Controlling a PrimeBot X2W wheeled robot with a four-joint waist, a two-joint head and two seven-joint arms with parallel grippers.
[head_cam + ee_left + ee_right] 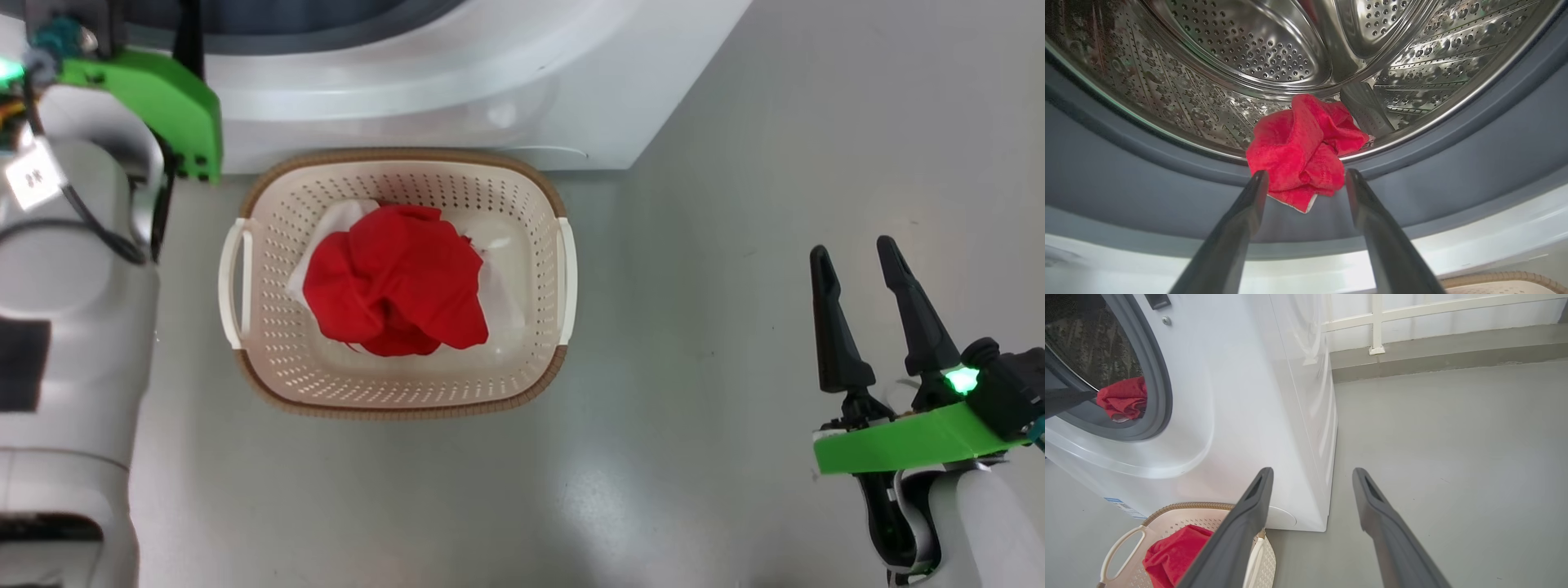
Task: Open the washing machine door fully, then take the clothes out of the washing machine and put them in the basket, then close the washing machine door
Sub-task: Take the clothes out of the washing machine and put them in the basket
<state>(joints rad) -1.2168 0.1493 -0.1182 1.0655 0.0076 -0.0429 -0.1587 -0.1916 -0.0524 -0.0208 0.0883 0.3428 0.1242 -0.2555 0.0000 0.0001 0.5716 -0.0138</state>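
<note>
The washing machine [1241, 396] stands with its mouth open and the basket [400, 412] on the floor [1453, 437] just in front of it. One red garment [392, 286] already lies in the basket over some white cloth [347, 216]; a second red bundle [1302, 147] sits at the lip of the drum [1241, 53], spilling onto the rubber ring [1126, 183]; so the step in hand looks to be fetching that bundle.

The left gripper [1306, 173] points straight at it, fingers spread wide, a tip at either side of its lower edge, nothing held; whether the tips touch the cloth I cannot tell. It would be best to push in deeper, so the fingers straddle the thick middle and not the loose hem; close firmly; lift clear of the ring before drawing back, lest a trailing fold drag on the rubber; release over the basket's centre. The right gripper [853, 249] hangs well off to the side above bare floor, fingers likewise apart and empty.

The machine is a smooth, glossy white box, swelling round its opening; the drum is bright perforated steel with embossed ridges; the ring is dull grey and pliant-looking; the basket is cream plastic, a rounded rectangle pierced with holes, with a brown woven-look rim and two loop handles; the bundle is limp, fine-meshed knit with a white edge; the fingers are long, dark and tapering.
</note>
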